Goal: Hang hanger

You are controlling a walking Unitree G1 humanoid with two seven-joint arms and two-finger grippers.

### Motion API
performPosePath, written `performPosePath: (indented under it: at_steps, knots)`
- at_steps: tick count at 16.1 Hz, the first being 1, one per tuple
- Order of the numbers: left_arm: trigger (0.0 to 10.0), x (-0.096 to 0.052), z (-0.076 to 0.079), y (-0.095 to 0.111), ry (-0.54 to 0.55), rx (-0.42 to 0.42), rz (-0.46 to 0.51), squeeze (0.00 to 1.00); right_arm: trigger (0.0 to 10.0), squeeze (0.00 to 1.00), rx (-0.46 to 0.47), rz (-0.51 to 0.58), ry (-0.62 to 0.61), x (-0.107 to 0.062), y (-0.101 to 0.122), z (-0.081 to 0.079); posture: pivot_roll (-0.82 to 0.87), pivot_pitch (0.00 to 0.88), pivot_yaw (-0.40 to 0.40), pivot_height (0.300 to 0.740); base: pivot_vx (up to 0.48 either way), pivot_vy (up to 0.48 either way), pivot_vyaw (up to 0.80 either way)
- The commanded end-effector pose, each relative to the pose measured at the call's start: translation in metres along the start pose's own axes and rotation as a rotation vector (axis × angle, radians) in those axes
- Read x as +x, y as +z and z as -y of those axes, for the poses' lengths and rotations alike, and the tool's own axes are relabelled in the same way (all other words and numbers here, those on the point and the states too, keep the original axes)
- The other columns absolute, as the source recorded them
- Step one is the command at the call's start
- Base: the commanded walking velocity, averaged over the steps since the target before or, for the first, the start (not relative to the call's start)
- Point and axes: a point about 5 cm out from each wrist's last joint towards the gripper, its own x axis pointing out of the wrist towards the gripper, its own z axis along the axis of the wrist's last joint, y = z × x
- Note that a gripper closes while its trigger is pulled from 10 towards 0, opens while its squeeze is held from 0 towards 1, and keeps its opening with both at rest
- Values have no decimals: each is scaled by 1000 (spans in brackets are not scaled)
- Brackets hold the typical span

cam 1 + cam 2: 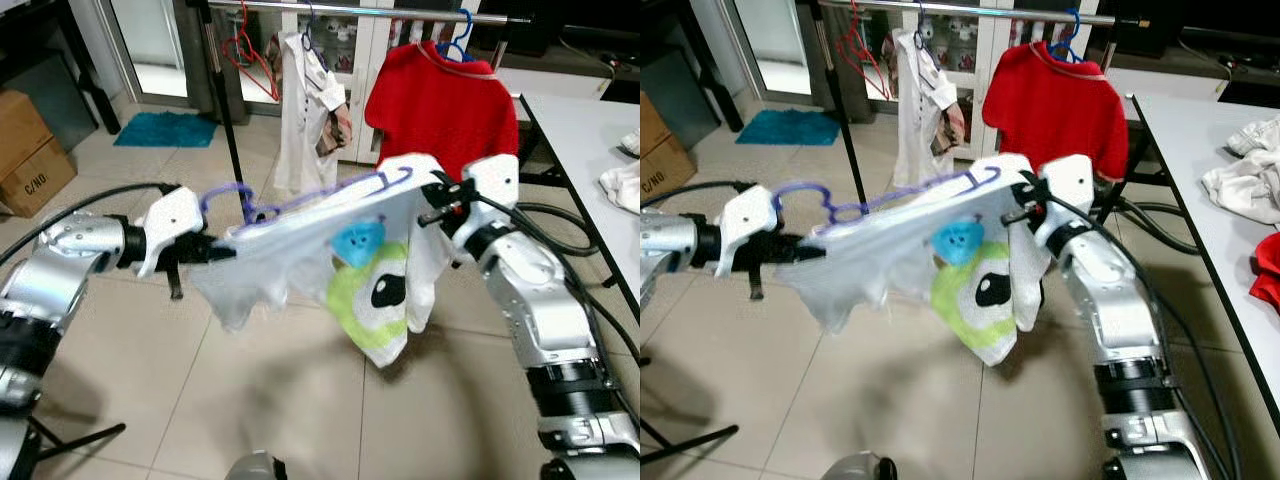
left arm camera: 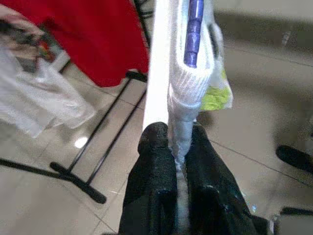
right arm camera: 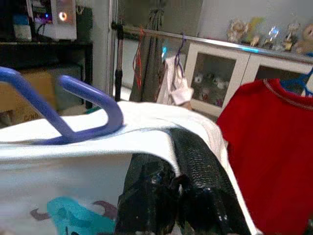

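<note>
Tiled floor (image 1: 120, 380) stretches toward a clothes rail (image 1: 400, 12) already carrying 2 garments. Left claw (image 2: 178, 147) pinches the white shirt (image 1: 300, 265) on its purple hanger (image 1: 235, 195); right claw (image 3: 171, 161) is closed on the other shoulder. Hanger is held up between both arms, well short of the rail: approaching and hooking remain.

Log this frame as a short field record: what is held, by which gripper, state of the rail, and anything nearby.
held item: white shirt with a green and blue cartoon print, on a purple hanger
left gripper: shut on one end of the shirt
right gripper: shut on the other end
garment pose: stretched roughly level between both arms, not on the rail
rail: carries a red shirt, a white garment and red hangers
nearby: table at the robot's right
</note>
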Motion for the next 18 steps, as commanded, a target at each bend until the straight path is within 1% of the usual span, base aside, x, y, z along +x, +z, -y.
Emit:
performPosePath:
  at_steps: [1,2,3,4,5,6,8,9,10,11,12,13,14,15,16,17,18]
  knots:
    - [0,-18,0,-51,92,-144,-258,0,0,0,-70,157,-193,-7,35,30,49,0,33,740,0,0,0]
    - [0,-18,-2,-55,139,-166,-276,0,0,0,-65,151,-201,-5,33,26,51,0,30,740,0,0,0]
    - [0,-18,-3,-59,158,-178,-298,0,0,0,-89,127,-226,-4,29,25,53,0,28,740,0,0,0]
    - [0,-19,0,-65,146,-181,-331,0,0,0,-112,98,-252,-4,24,26,53,0,28,740,0,0,0]
    - [0,-21,4,-71,126,-186,-356,0,0,0,-92,72,-285,-5,21,30,54,0,29,740,0,0,0]
    - [0,-25,4,-77,132,-174,-403,0,0,0,-113,52,-322,-7,19,37,55,0,28,740,0,0,0]
    - [0,-32,5,-89,142,-177,-476,0,0,0,-132,-7,-350,-10,14,48,54,0,29,740,0,0,0]
    - [0,-34,5,-90,145,-175,-491,0,0,0,-139,-20,-358,-11,13,50,54,0,29,740,0,0,0]
    - [0,-37,3,-94,181,-177,-521,0,0,0,-141,-45,-385,-13,10,55,54,0,27,740,0,0,0]
    - [0,-42,-2,-96,245,-176,-557,0,0,0,-138,-48,-391,-13,11,56,54,0,27,740,0,0,0]
    - [0,-43,-7,-96,306,-181,-558,0,0,0,-132,-38,-378,-11,12,53,55,0,26,740,0,0,0]
    - [0,-43,-11,-94,359,-172,-545,0,0,0,-126,-27,-359,-9,12,47,55,0,26,740,0,0,0]
    - [0,-38,-12,-89,367,-154,-514,0,0,0,-124,-23,-340,-7,11,42,57,0,23,740,0,0,0]
    - [0,-29,-9,-81,304,-118,-443,0,0,0,-121,-22,-330,-5,11,39,57,0,22,740,0,0,0]
    - [0,-22,-5,-76,257,-102,-387,0,0,0,-112,-19,-327,-4,11,37,58,0,22,740,0,0,0]
    - [0,-14,4,-69,151,-36,-305,0,0,0,-105,-17,-326,-3,11,37,59,0,21,740,0,0,0]
    - [0,-9,15,-64,40,12,-224,0,0,0,-99,-13,-325,-3,11,37,59,0,21,740,0,0,0]
